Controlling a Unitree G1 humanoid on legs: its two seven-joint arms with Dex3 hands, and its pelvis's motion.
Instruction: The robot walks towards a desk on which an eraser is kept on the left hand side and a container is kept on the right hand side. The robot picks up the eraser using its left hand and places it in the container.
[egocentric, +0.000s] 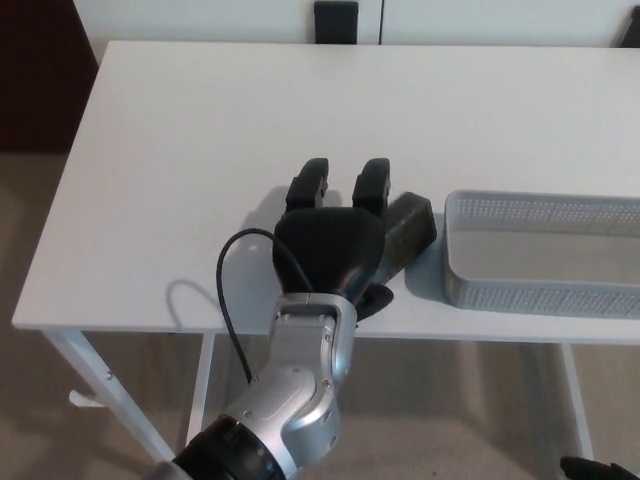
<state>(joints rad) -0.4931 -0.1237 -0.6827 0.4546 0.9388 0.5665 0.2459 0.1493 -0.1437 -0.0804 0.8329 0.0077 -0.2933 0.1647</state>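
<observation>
Left robot hand (335, 235) is open at the eraser (405, 232), a dark block sticking out to the container side of the palm. Two fingers (372, 185) are standing open beside it; the thumb is hidden under the palm, so how close it is to a grip is hard to tell. Eraser is sitting tilted, its far end just beside the container's (545, 297) far-left corner, possibly touching the rim; the overlap is too tight to tell. It is not yet lifted clear of the worktop (200, 130).

Right robot hand: only a dark scrap shows at the bottom corner on the container side (598, 468), fingers cannot be told.

Step in hand, as a judgement: getting a grasp on the eraser. To carry it over to the container afterwards, the hand needs enough height for the eraser's lower end to pass above the grey mesh wall, not into it, since a knock would likely shove the light tray along the worktop. Then travel past the rim until the eraser is over the bare floor of the container, and only then release. Keeping the grip firm matters, because an eraser held off-centre could pivot out.
</observation>
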